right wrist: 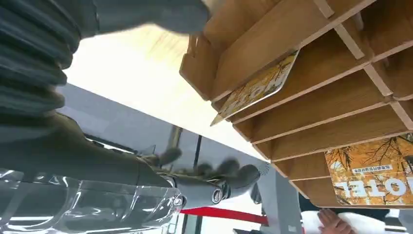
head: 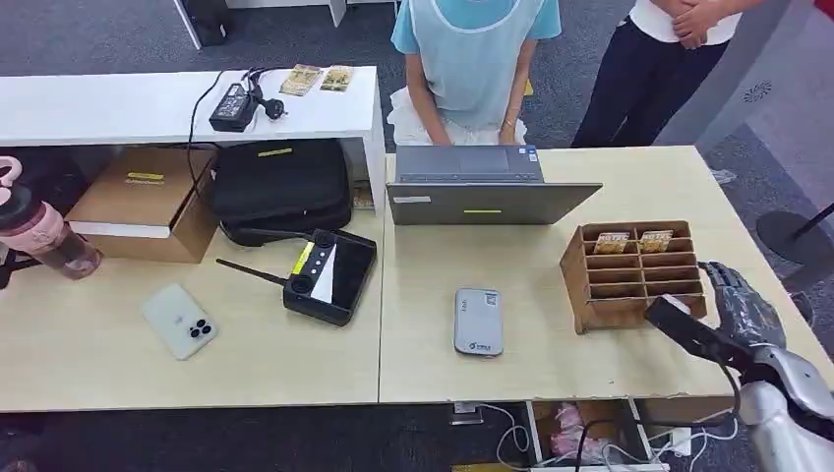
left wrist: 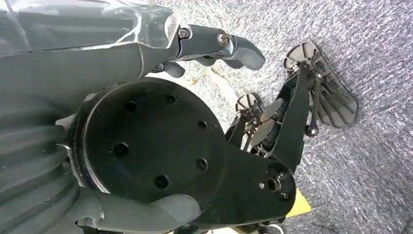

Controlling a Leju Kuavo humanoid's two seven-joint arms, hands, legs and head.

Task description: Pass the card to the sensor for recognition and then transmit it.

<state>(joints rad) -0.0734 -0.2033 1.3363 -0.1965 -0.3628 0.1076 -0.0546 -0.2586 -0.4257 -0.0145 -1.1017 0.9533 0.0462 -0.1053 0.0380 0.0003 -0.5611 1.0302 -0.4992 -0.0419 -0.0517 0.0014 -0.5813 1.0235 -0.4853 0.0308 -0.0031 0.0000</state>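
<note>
Likely light, thin, stiff, slick: hotel cards [head: 656, 240] stand upright in the wooden rack's [head: 575, 270] top row, near the table's right edge; pinch the exposed top edge. Long axis across the slot, faces tilted toward the robot. Card reader [head: 478, 322] lies mid-table. Right hand [head: 738, 305] sits just beside the rack, fingers spread, holding nothing. Left hand [left wrist: 214, 46] hangs over carpet, loosely curled, empty.

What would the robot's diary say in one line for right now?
right robot hand: open, beside brown wooden slotted card rack | yellow hotel cards: in top slots | grey flat card sensor: bare | stage: reaching
</note>
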